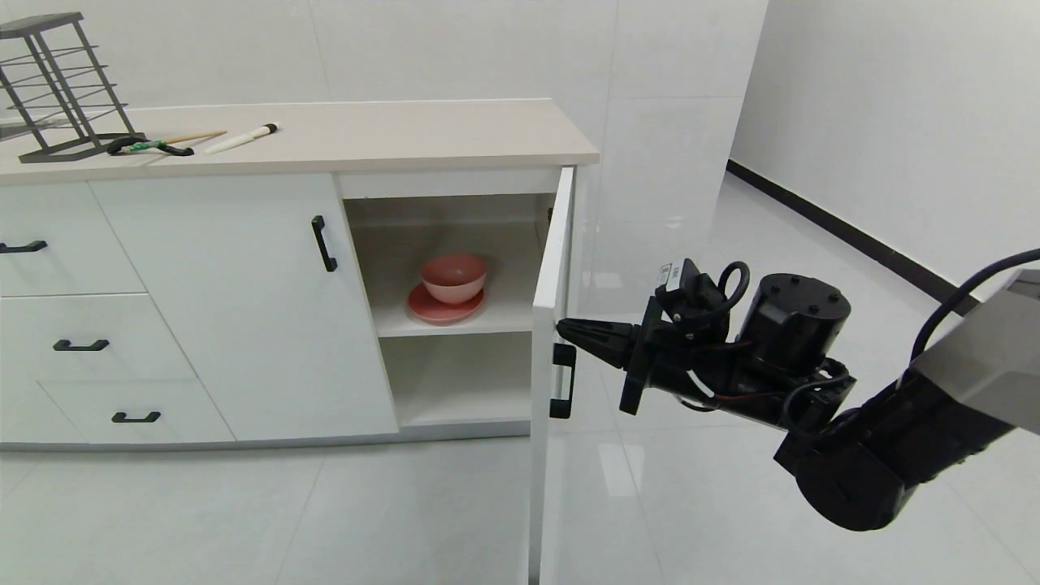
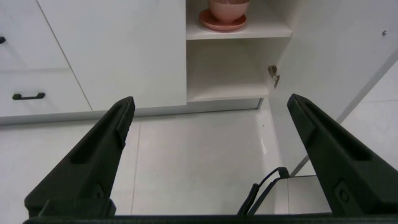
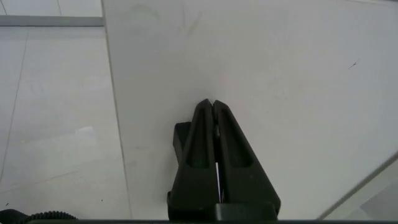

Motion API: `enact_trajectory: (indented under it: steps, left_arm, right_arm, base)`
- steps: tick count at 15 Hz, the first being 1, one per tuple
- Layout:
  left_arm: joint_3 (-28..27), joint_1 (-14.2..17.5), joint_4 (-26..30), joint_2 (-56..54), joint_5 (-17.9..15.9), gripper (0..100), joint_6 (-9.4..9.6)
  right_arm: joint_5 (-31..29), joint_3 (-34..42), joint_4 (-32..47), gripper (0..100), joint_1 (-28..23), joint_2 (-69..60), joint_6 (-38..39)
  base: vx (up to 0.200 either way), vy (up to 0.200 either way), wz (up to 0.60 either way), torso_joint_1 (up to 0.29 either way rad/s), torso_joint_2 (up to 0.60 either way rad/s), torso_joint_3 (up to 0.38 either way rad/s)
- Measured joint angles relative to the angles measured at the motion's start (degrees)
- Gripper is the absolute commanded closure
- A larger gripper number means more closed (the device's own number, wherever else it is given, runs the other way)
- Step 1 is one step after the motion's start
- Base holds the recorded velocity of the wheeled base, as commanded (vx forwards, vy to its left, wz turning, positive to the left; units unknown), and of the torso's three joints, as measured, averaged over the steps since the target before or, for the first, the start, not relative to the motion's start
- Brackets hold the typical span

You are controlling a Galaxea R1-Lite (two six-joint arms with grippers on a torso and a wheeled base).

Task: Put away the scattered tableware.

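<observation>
White tiled walls and a glossy white floor surround a low white cabinet [image 1: 244, 325] with a pale tabletop [image 1: 406, 130]. My left gripper [image 2: 211, 102] hangs above the floor in front of the cabinet, its two dark fingers [image 2: 99, 155] spread wide apart with nothing between them.

At the tabletop's far left stands a black wire rack [image 1: 61, 81]. Just beside its base lies a dark tool with a green band [image 1: 150, 147] and a wooden handle, and next to that a pale-handled utensil [image 1: 240, 139], both flat on the tabletop. Below them are drawers with black pulls [image 1: 80, 345], then a closed door with an upright black handle [image 1: 324, 243].

Right of that door the compartment stands open. On its upper shelf [image 1: 504, 321] a pink bowl [image 1: 453, 277] sits upright on a red plate [image 1: 443, 306]; the lower shelf is beneath them. From my left wrist I see the same bowl [image 2: 229, 9] and plate [image 2: 222, 22] on that shelf.

The open door [image 1: 552, 268] swings out towards me, its black door handle [image 1: 562, 380] on the outer face. My right gripper [image 1: 569, 329] has its fingers pressed together, holding nothing, with the tips against the door's outer face [image 3: 280, 74] just above that handle. From my right wrist the closed gripper [image 3: 213, 102] points straight at the white panel.
</observation>
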Motion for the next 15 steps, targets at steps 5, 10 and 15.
enact_trajectory:
  steps: [5,10,15]
  left_arm:
    - [0.0,-0.05,0.04,0.0,0.0,0,0.0]
    - [0.0,0.0,0.0,0.0,-0.02,0,0.0]
    - [0.0,-0.06,0.02,0.0,-0.05,0,-0.04]
  right_arm:
    - [0.0,-2.54,-0.11,100,1.3,2.28,0.01]
    - [-0.11,-5.39,-0.13,100,0.39,4.46,0.01]
    - [-1.67,-9.83,-0.2,100,0.3,7.35,0.17]
  base:
    - [-0.12,0.04,0.0,0.003,0.0,0.002]
    - [0.0,0.0,0.0,0.0,0.0,0.0]
    - [0.0,0.0,0.0,0.0,0.0,0.0]
